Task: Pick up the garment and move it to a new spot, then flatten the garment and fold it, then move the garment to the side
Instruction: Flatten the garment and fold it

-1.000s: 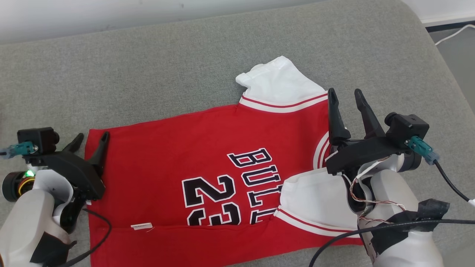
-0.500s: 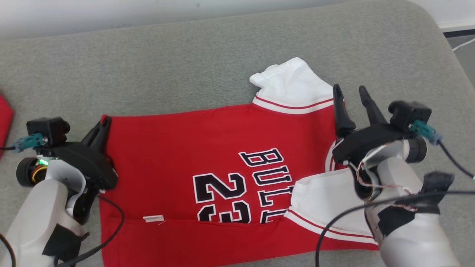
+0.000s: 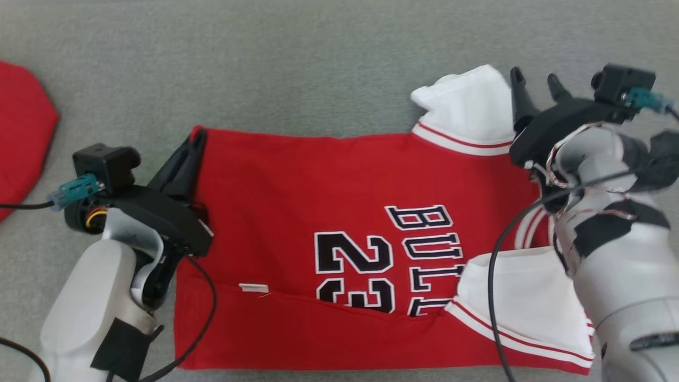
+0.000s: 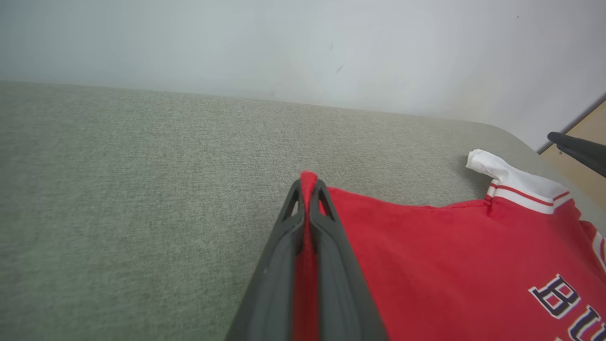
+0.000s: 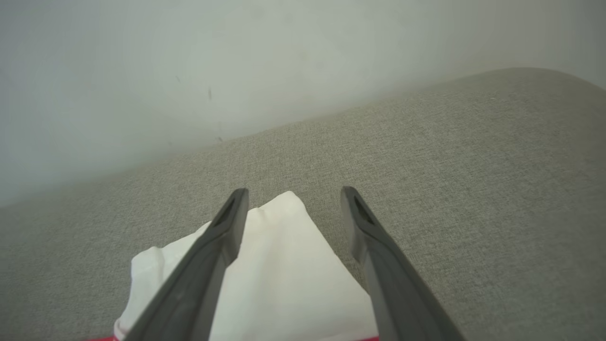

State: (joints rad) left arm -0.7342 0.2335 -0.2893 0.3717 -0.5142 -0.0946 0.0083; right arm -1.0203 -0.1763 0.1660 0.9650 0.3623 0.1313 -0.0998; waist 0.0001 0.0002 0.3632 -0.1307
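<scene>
The red short-sleeved jersey with white sleeves and black, white-edged "BULLS 23" lettering is lying spread out on the grey woven upholstered surface. Its hem is pointing left and its sleeves right. A crease is running across its near part, just beyond a small white label. The far white sleeve is sticking out past the red body and is rumpled at its end, while the near white sleeve is lying folded in over the chest, partly covering the lettering.

The left gripper is reaching to the jersey's far-left corner. Its jaws are pressed together and are pinching that corner of red cloth, which is showing between the dark fingers in the left wrist view.

The right gripper is hanging at the right side of the far sleeve with its jaws spread. In the right wrist view, the sleeve's white tip is lying between the two fingers; whether they are touching it I cannot tell.

A second piece of red cloth is lying at the far left edge, well apart from the jersey. A pale wall is rising behind the surface.
</scene>
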